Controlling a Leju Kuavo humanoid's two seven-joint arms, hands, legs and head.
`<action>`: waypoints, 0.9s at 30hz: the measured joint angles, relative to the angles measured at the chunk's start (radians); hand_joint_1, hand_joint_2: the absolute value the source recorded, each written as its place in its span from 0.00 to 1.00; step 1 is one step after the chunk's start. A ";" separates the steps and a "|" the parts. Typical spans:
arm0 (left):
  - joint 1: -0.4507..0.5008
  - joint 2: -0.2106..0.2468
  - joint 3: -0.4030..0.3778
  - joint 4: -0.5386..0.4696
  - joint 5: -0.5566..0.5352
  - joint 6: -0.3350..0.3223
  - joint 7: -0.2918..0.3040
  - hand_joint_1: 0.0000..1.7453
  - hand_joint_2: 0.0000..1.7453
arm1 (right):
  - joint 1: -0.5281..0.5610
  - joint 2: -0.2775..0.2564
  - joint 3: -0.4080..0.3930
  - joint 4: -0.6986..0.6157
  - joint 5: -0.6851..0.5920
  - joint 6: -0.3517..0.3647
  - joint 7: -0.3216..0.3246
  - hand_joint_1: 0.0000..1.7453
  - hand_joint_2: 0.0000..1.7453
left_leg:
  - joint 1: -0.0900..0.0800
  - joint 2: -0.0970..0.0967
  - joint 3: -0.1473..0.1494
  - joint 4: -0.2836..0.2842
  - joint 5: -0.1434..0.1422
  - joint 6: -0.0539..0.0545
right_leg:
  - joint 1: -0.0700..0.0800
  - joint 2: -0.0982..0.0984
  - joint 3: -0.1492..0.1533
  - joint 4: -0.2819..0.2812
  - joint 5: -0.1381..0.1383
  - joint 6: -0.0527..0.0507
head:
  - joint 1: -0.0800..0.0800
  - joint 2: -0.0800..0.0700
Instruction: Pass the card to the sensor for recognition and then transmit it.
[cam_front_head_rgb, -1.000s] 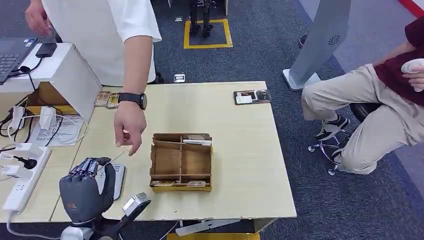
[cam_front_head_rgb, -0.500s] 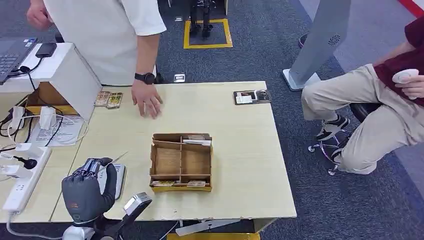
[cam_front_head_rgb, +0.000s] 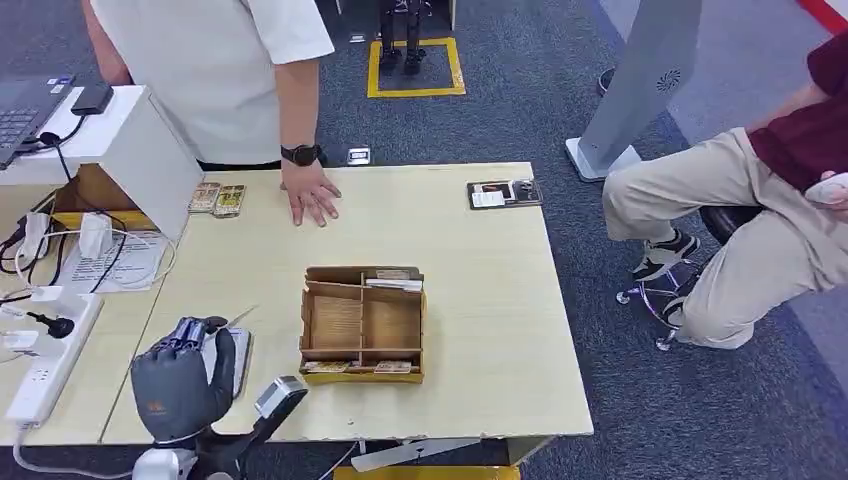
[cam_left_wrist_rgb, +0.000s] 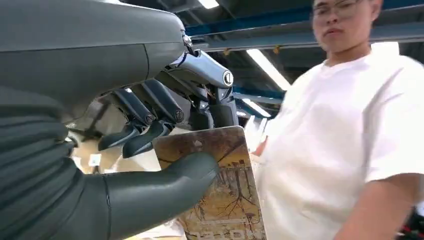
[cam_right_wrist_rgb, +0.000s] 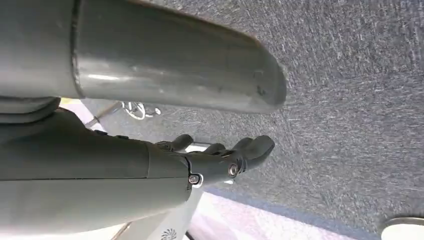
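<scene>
Pale wooden worktop (cam_front_head_rgb: 480, 300), card reader at its near-left corner.
My left robot hand (cam_front_head_rgb: 180, 385) pinches the card (cam_left_wrist_rgb: 220, 190) above the sensor (cam_front_head_rgb: 235, 355); my right robot hand (cam_right_wrist_rgb: 220, 160) hangs, fingers loosely extended, holding nothing.

One wooden compartment box (cam_front_head_rgb: 363, 323) stands near the middle of the table (cam_front_head_rgb: 480, 300). One card (cam_left_wrist_rgb: 220, 190) is pinched in the left hand (cam_front_head_rgb: 182, 385). Two cards (cam_front_head_rgb: 217, 198) lie side by side at the table's far edge toward its left corner, and one black card holder (cam_front_head_rgb: 504, 193) lies near the far right corner. One flat grey sensor pad (cam_front_head_rgb: 236, 357) sits near the front left corner. One white power strip (cam_front_head_rgb: 50, 360) lies on the adjoining desk. Two people are present: one standing (cam_front_head_rgb: 215, 70), one seated (cam_front_head_rgb: 760, 200).
</scene>
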 joint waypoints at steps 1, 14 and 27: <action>-0.002 0.000 0.006 0.000 -0.003 0.000 0.015 1.00 1.00 | 0.000 0.000 0.000 0.000 -0.001 0.000 0.002 0.00 0.00 | 0.000 0.000 0.000 0.000 0.000 0.000 | 0.000 0.000 0.000 0.000 0.000 0.000 | 0.000 0.000; -0.012 0.008 0.065 0.000 -0.068 0.000 0.155 1.00 1.00 | 0.001 0.000 -0.002 0.005 -0.015 0.000 0.014 0.00 0.00 | 0.000 0.000 0.000 0.000 0.000 0.000 | 0.000 0.000 0.000 0.000 0.000 0.000 | 0.000 0.000; 0.001 0.055 0.063 0.050 -0.121 0.000 0.313 1.00 1.00 | 0.005 0.000 -0.003 0.005 -0.031 0.000 0.019 0.00 0.00 | 0.000 0.000 0.000 0.000 0.000 0.000 | 0.000 0.000 0.000 0.000 0.000 0.000 | 0.000 0.000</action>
